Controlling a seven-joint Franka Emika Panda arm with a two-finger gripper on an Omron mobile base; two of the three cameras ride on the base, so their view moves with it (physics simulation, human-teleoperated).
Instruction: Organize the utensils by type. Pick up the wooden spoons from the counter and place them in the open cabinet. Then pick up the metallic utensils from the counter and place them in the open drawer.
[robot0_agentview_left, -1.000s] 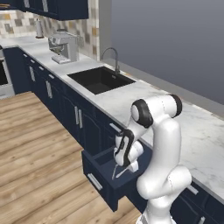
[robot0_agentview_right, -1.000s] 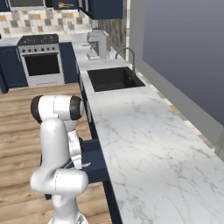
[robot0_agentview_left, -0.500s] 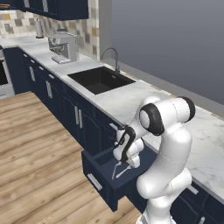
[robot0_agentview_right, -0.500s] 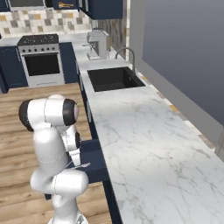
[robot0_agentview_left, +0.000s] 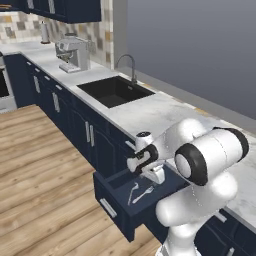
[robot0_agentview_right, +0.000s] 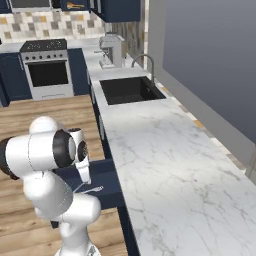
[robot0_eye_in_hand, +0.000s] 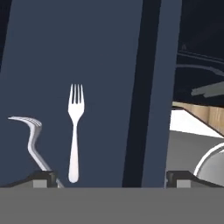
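Left base view: drawer (robot0_agentview_left: 118, 200) pulled out from under the table (robot0_agentview_left: 150, 112), silver bar handle on its front. Two forks (robot0_agentview_left: 139, 192) lying side by side on the drawer floor, thin and silver-grey. Hand (robot0_agentview_left: 156, 176) poised just above the drawer's back part, jaws spread, grasping nothing. Beyond the drawer along the table: black sink (robot0_agentview_left: 115, 91) with a curved tap, then a silver coffee machine (robot0_agentview_left: 71, 53). No writing or brand legible anywhere.

Right base view: same drawer (robot0_agentview_right: 102, 182) seen from the other side, partly masked by the arm. One fork (robot0_agentview_right: 90, 190) visible on the drawer floor beside the arm, the second partly hidden. Hand itself partly masked by the arm's joint. Added here: a stove (robot0_agentview_right: 46, 68) with oven door at the far end of the table (robot0_agentview_right: 165, 165), past the sink (robot0_agentview_right: 130, 89). Knobs and panel too small to read.

Hand view: close look down at the drawer floor (robot0_eye_in_hand: 109, 65). Straight fork (robot0_eye_in_hand: 75, 131) lying flat, tines away from the hand. Second fork (robot0_eye_in_hand: 30, 135) just beside it, curved, its tines bent over sideways. Both free of the finger tips (robot0_eye_in_hand: 43, 178), which stand wide apart at the bottom edge.
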